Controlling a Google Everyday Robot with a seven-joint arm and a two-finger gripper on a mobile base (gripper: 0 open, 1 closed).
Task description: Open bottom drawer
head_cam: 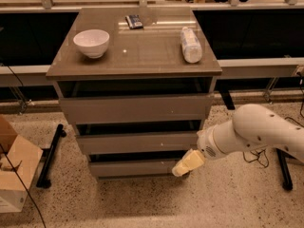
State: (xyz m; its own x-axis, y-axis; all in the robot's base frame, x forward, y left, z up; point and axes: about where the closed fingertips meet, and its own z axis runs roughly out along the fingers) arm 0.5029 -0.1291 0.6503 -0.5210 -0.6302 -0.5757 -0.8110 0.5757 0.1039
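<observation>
Cream-coloured and angled down to the left, the gripper [186,163] sits at the end of the white arm [251,134], which reaches in from the right. It lies against the right end of the bottom drawer [133,168], low and close to the speckled floor [142,203]; I cannot tell whether it is spread or pressed together, nor whether it truly touches the panel. The bottom drawer is the lowest of three grey-brown fronts in the cabinet [137,56], below the middle drawer [137,142] and the top drawer [135,109], with a dark gap above its flat panel. On the cabinet top a white bowl [91,42] stands at the left, a plastic bottle [191,44] lies on its side at the right, and a small dark object [134,21] rests near the back edge. A cardboard box [13,175] stands on the floor at the far left, beside a black stand leg [50,156].
</observation>
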